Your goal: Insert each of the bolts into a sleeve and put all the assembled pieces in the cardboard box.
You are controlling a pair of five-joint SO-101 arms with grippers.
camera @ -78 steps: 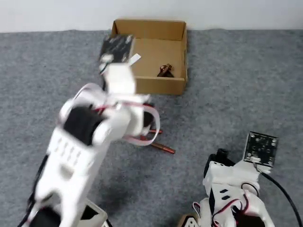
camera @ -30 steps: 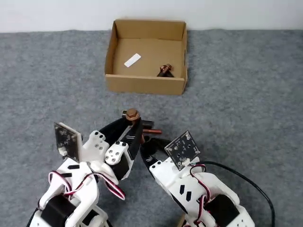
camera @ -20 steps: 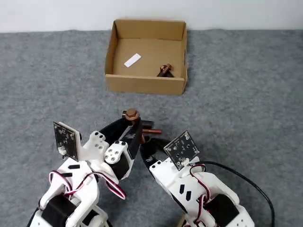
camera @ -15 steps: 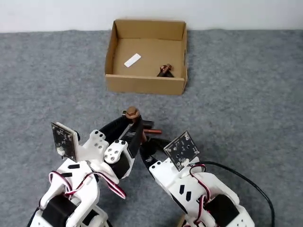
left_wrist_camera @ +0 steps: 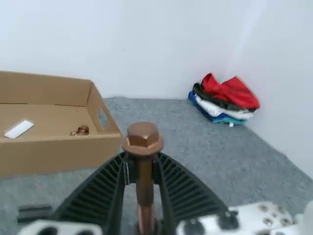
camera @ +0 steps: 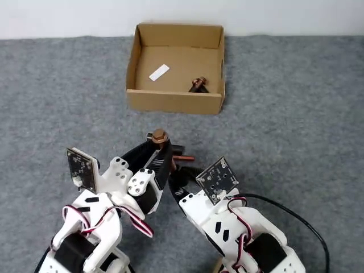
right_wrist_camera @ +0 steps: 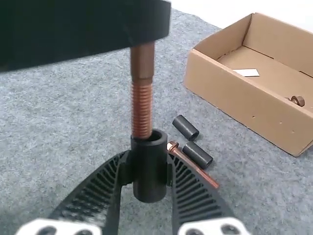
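In the left wrist view, the left gripper [left_wrist_camera: 142, 171] was seen with its fingers clamped on the shank of an upright copper bolt [left_wrist_camera: 142, 138], hexagonal head uppermost. The bolt's lower end was cut off at the frame edge. That lower end was supplied by the right wrist view: the threaded tip stood in the mouth of a black sleeve [right_wrist_camera: 149, 152]. The sleeve was held upright, pinched between the fingers of the right gripper [right_wrist_camera: 149, 183]. How deep the tip sat could not be made out.

Two bolts were counted: the held one and a loose bolt [right_wrist_camera: 193, 167] lying on the grey carpet [camera: 284, 114]. Three sleeves were counted: the held one and two loose sleeves [right_wrist_camera: 186, 128] lying side by side, just beside the loose bolt. In the high view these loose pieces were largely hidden behind the two arms.

The cardboard box [camera: 173, 103] stood well beyond the grippers. Two assembled pieces [camera: 198, 85] lay inside it near the wall facing the arms, and a white slip [camera: 160, 72] lay on its floor. A pile of clothes [left_wrist_camera: 225, 98] against the wall was taken in by the left wrist view.
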